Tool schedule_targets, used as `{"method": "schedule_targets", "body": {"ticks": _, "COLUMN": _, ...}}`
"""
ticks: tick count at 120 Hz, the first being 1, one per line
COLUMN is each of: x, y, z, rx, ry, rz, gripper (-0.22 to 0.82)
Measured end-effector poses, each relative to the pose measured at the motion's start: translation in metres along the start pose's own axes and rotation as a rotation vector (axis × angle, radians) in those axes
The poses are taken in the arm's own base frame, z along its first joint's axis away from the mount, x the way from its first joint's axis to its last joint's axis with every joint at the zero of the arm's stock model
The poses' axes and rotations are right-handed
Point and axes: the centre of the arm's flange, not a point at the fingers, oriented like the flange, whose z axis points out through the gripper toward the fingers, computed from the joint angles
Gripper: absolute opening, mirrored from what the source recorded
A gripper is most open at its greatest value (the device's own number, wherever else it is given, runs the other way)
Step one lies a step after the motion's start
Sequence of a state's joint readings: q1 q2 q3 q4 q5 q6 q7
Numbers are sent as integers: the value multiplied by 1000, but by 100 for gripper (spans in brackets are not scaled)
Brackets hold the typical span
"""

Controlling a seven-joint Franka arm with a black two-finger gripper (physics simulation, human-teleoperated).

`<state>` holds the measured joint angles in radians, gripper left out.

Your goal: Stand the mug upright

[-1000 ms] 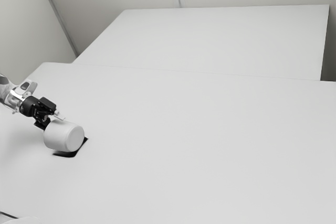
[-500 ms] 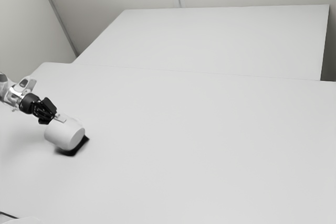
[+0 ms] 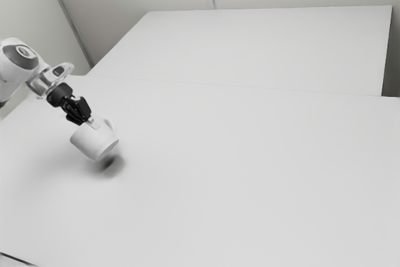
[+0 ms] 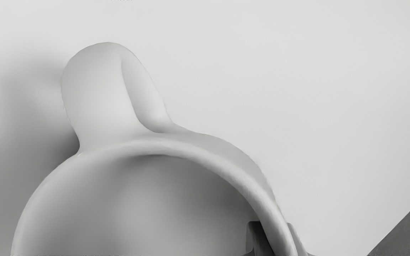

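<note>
Wrist view: the end effector (image 4: 276, 235) pinches the mug (image 4: 133, 206) by its wall, from inside and outside. Exterior view: the mug hangs tilted above the table (image 3: 250, 173); released before it sits level, it could topple, and that one-sided pinch might let it swivel.

Our arm (image 3: 9, 82) is smooth, white and rounded, with a dark grey patch (image 3: 14, 60) around a small disc (image 3: 24, 51). Our wrist (image 3: 41, 84) is shiny silver, our collar (image 3: 59, 94) black, and our tool (image 3: 92, 122) black and angular, with pale, blocky fingertips (image 3: 95, 125).
</note>
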<state>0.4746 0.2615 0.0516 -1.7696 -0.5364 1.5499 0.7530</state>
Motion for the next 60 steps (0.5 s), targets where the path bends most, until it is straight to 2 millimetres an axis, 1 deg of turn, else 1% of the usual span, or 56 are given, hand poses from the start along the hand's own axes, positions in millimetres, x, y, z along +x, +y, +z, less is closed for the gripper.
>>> {"method": "schedule_targets", "body": {"ticks": 11, "x": 9, "y": 32, "z": 15, "rx": 172, "ry": -43, "rz": 46, "gripper": -18}}
{"method": "schedule_targets", "body": {"ticks": 20, "x": 12, "y": 52, "z": 28, "rx": 317, "ry": -64, "rz": 85, "gripper": -18}}
{"method": "schedule_targets", "body": {"ticks": 28, "x": 10, "y": 62, "z": 41, "rx": 426, "ry": -66, "rz": 110, "gripper": -18}}
{"method": "schedule_targets", "body": {"ticks": 33, "x": 11, "y": 67, "z": 46, "rx": 480, "ry": -53, "rz": 124, "gripper": -18}}
{"method": "schedule_targets", "body": {"ticks": 46, "x": 11, "y": 82, "z": 53, "rx": 598, "ry": -13, "rz": 154, "gripper": -18}}
{"method": "schedule_targets", "body": {"ticks": 60, "x": 10, "y": 98, "z": 60, "rx": 662, "ry": 33, "rz": 157, "gripper": -18}}
